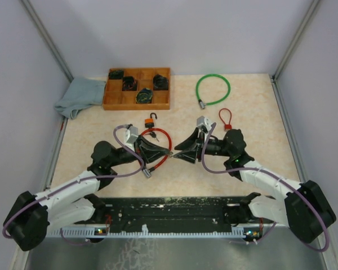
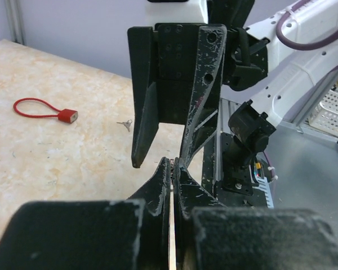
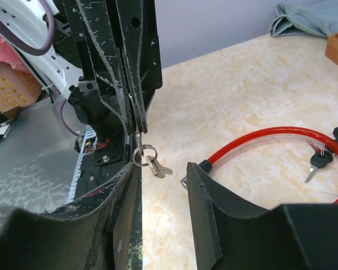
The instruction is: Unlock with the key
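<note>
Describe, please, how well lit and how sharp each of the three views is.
Top external: soft, even light, faint shadows, the table sharp. Left wrist: the left arm's own fingers blur up close, the right gripper beyond is crisp. Right wrist: the right arm's own fingers are soft, the key ring in focus.

The counter (image 1: 253, 112) is a pale beige slab with a marbled surface. Beyond the left tool (image 1: 169, 153), near the far edge, sits a wooden tray (image 1: 114, 101) divided into compartments. A crumpled grey-blue cloth (image 1: 79, 97) lies against the tray's left side. A large red cable lock (image 3: 253, 136) loops across the surface beneath the left tool, with a bunch of keys (image 3: 317, 161) inside the loop. An orange padlock (image 1: 151, 120) sits just beyond the loop. Beyond the right tool (image 1: 177, 153) lies a small red cable lock (image 1: 225, 118) with a tiny loose key (image 2: 124, 125) near it. A green cable lock (image 1: 212, 89) lies farther off.
</note>
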Tool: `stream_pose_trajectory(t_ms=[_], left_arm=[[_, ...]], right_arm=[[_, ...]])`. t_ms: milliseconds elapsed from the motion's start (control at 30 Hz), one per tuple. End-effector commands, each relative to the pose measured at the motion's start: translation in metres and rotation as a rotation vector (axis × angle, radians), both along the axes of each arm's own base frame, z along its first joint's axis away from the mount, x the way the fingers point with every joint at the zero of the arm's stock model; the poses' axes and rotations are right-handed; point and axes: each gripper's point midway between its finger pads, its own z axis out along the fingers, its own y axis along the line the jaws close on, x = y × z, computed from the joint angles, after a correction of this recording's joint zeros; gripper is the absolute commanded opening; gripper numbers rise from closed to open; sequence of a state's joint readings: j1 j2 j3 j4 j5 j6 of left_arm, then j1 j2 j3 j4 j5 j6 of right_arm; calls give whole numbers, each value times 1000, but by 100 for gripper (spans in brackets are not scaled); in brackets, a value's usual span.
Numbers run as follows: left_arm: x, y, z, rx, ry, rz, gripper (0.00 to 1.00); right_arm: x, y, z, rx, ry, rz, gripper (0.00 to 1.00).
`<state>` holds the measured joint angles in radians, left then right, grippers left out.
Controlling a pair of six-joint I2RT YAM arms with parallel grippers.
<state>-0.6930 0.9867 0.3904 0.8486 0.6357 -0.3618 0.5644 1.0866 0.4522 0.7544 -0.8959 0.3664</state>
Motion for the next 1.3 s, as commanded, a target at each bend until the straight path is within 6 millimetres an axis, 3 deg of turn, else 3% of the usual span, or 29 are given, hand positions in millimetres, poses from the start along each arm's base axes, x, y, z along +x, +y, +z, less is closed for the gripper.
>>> stream_pose_trajectory(t_ms=[0, 333, 667, 1133, 1267], left_arm=[[-11, -3, 14, -13, -82, -80, 0], [-13, -9, 14, -22, -56, -121, 0], [-16, -9, 20, -50, -57, -134, 0], [-15, -9, 20, -65, -41, -133, 0], [-14, -9, 20, -69, -35, -128, 0]], right_arm=[[0, 2, 28, 33, -117, 45, 41], [-13, 5, 37, 89, -129, 139, 35], [-16, 6, 32, 93, -108, 166, 21], [-19, 6, 29, 105, -87, 184, 9], [-16, 7, 25, 93, -59, 176, 0]])
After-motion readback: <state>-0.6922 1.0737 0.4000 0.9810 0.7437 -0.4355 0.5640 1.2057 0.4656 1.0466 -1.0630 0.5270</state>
